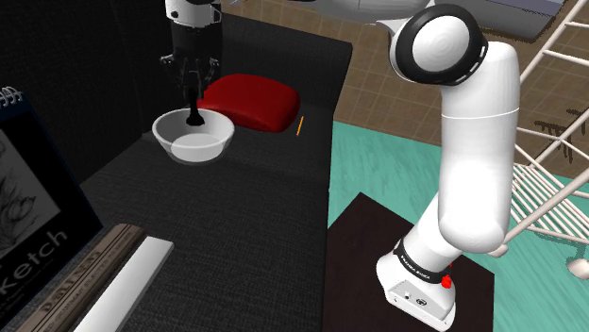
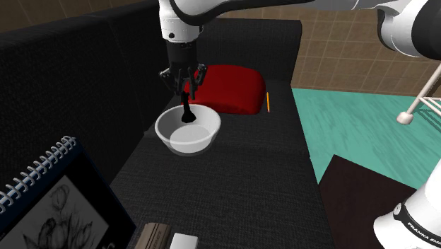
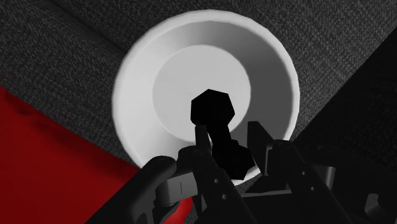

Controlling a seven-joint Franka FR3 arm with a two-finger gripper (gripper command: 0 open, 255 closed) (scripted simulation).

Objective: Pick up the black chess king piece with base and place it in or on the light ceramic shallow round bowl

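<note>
A red cushion (image 1: 250, 100) lies on the dark woven surface (image 1: 245, 207), near its far edge. A thin orange pencil (image 1: 300, 125) rests just beside the cushion, towards the shoulder view's right. At the near corner stands a spiral-bound sketchbook (image 2: 56, 205) with a flower drawing on its cover. Next to it lie a brown-edged flat item (image 1: 113, 247) and a white one (image 1: 142, 275), side by side. Beyond the surface the floor is teal (image 1: 378, 170), then brown tiles (image 1: 378, 85). A white slatted frame (image 1: 557, 141) stands at the shoulder view's right.
</note>
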